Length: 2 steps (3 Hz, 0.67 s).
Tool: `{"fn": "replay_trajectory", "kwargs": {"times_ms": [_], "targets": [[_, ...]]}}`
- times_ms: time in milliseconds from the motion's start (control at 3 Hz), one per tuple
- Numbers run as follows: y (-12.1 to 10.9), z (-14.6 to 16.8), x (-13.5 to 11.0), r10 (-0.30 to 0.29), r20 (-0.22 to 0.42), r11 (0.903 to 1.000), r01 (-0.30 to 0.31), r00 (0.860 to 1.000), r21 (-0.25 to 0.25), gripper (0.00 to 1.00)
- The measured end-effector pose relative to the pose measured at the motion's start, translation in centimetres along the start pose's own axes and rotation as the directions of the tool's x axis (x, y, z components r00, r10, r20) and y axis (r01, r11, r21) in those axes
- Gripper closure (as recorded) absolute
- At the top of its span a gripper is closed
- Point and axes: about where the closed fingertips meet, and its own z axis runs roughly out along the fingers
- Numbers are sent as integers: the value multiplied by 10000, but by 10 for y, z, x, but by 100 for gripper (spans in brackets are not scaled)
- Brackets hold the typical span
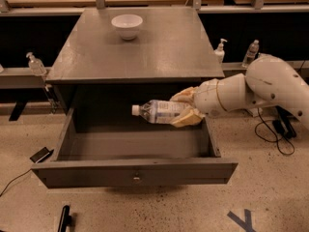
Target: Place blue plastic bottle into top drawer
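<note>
Reached in from the right of the frame with the gripper (187, 109), at centre right, just above the open top drawer (135, 171). Gripped the blue plastic bottle (155, 111) at its base end, with the tan fingers (182, 96) clamped shut on it from above and below. Held it on its side, white cap pointing toward the left of the frame, over the right half of the drawer cavity and below the front edge of the grey table (145, 57). Could not tell for certain whether touching the drawer floor or not; looked apart from it, going by the dark band beneath.

Judged as the placing step, late in the task: drawer standing open, bottle over it, not yet set down or let go. Called next, probably, for a short lowering onto the drawer floor, then for opening the jaws and drawing back up and toward the right of the frame. Needed care with the right drawer wall, just beside the wrist, and with rolling of the round bottle on release.

Noted the white bowl (127, 26) at upper centre, on the far part of the table top, well apart from the gripper. Noted the small knob (137, 179) at lower centre, on the drawer front, untouched.
</note>
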Motion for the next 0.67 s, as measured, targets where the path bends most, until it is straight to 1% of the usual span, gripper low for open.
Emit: {"fn": "replay_trajectory", "kwargs": {"times_ms": [333,667], "targets": [[-8,26,27,-227,-202,9983,237,9995,523,80],[-23,42,42,-522,-481,9950,561,9975,826,56]]}}
